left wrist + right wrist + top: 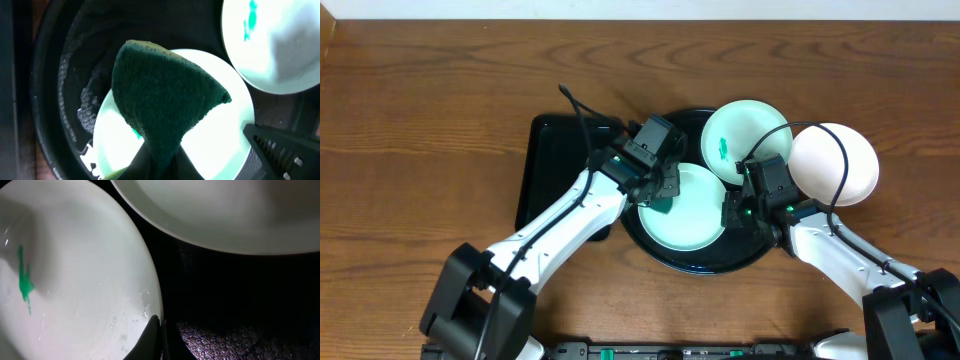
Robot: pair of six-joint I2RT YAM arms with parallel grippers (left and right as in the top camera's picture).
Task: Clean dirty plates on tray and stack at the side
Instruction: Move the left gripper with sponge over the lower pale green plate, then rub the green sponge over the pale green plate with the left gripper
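Scrubbing is in hand: a sponge [165, 100] is clamped in the left gripper [660, 200], the right gripper [732, 208] closed beside the mint plate [692, 228], whose smear [135, 132] beneath should be wiped next.

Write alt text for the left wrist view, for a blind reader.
A dark green scouring pad, held by the left gripper, lies over a pale mint plate in the black tray. A second plate with a teal smear sits upper right.
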